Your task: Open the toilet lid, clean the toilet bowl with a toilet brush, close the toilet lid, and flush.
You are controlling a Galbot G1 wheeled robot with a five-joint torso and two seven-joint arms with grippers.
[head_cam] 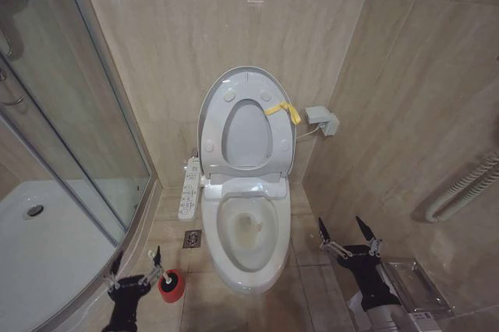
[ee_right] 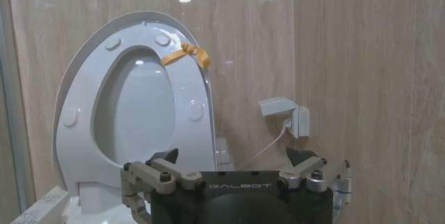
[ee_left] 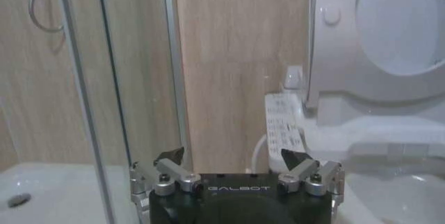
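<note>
Beside the toilet bowl (head_cam: 248,231), the open, empty left gripper (head_cam: 134,264) hovers near the toilet brush (head_cam: 171,285); its thin, light handle needs a firm pinch. The right gripper (head_cam: 348,233) is open, empty.

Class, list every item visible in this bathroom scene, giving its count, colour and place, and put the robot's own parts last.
toilet lid: one, pale white, raised against the wall
seat ring: one, white, raised, yellow tie on it
toilet bowl: one, white, stained inside, centre floor
control panel: one, white, left of bowl
red cup holder: one, floor, left of bowl
wall socket: one, grey, right of lid
shower tray: one, white, far left
left gripper: open, beside the holder
right gripper: open, right of bowl
</note>
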